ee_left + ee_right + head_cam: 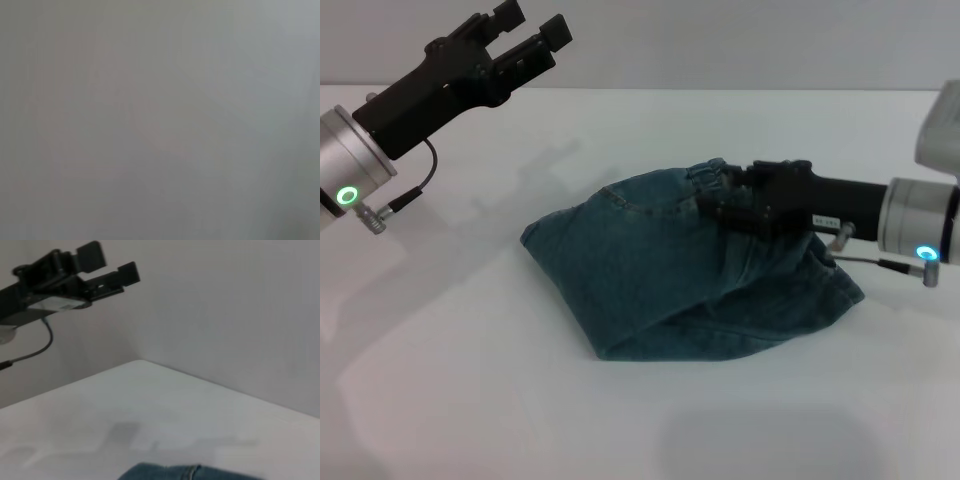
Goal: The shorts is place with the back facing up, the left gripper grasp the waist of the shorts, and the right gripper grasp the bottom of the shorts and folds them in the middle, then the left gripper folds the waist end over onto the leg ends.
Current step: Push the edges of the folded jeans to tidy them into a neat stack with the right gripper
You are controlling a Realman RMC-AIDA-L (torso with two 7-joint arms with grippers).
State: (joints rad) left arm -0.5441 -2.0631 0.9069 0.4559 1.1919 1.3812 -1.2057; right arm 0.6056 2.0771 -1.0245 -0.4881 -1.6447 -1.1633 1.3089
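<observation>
The blue denim shorts (670, 270) lie folded in a loose heap at the middle of the white table (470, 380). The ruffled waist (708, 174) shows at the heap's far edge. My right gripper (718, 208) reaches in from the right and rests low on the denim at that band. My left gripper (532, 24) hangs high at the far left, open and empty, well clear of the shorts. The right wrist view shows it too, left gripper (112, 263), with a strip of shorts (170, 472) along the bottom. The leg ends are hidden in the folds.
A pale wall (740, 40) stands behind the table's far edge. Bare tabletop surrounds the heap on the left and front. The left wrist view shows only a blank grey surface.
</observation>
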